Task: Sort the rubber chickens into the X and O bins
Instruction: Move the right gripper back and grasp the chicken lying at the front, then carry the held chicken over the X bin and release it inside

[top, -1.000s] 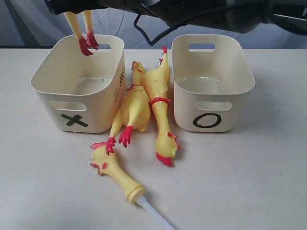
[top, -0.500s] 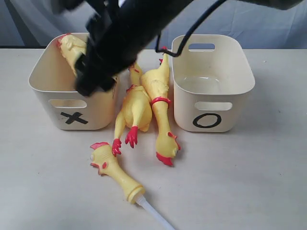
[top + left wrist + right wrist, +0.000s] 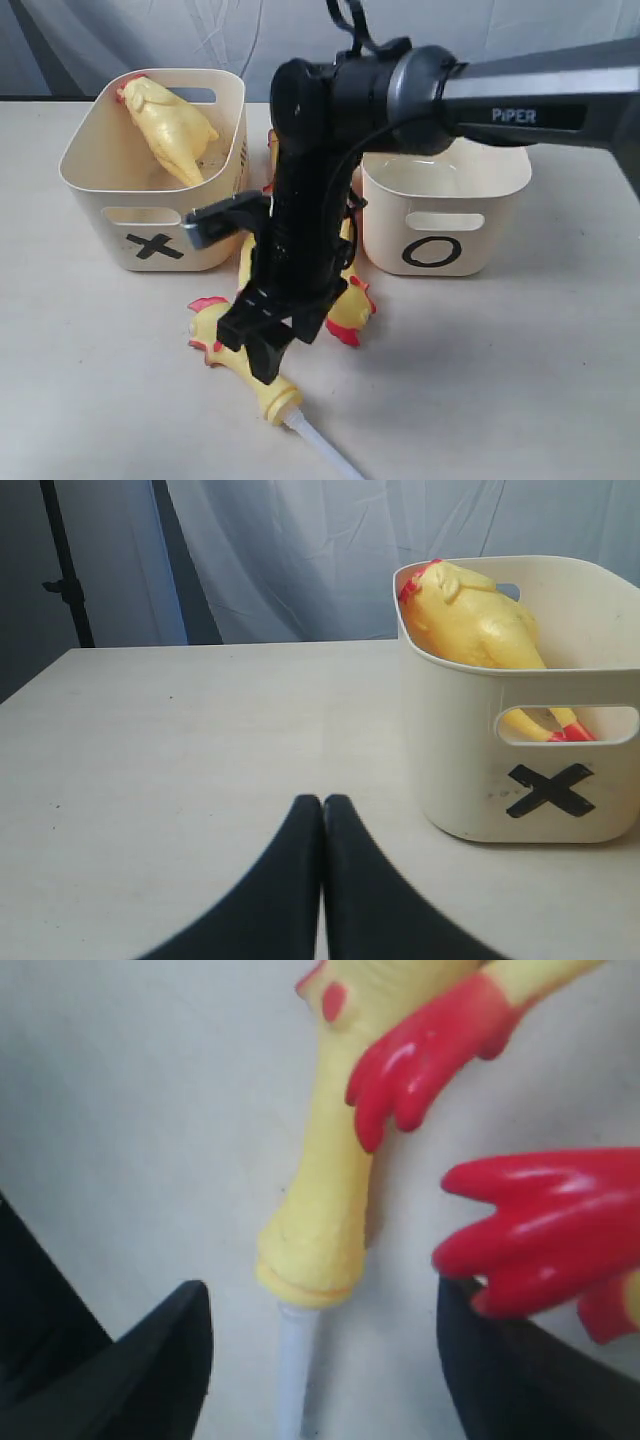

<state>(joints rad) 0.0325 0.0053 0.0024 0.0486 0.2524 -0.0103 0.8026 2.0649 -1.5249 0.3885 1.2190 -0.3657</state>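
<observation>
One rubber chicken lies in the X bin, its red comb at the back rim; in the left wrist view this chicken fills the X bin. The O bin stands to the right. My right arm hides most of the two chickens between the bins; a head shows. My right gripper hangs open over a short yellow chicken piece with a white tube. Its neck end lies between the open fingers, beside red feet. My left gripper is shut on nothing.
The white tube runs from the yellow piece toward the table's front edge. Pale curtains hang behind the table. Bare tabletop stretches in front of the left gripper and left of the X bin.
The chicken that hung over the X bin now lies inside it. My right arm has swung down and forward, and its open gripper now sits over the yellow piece at the front.
</observation>
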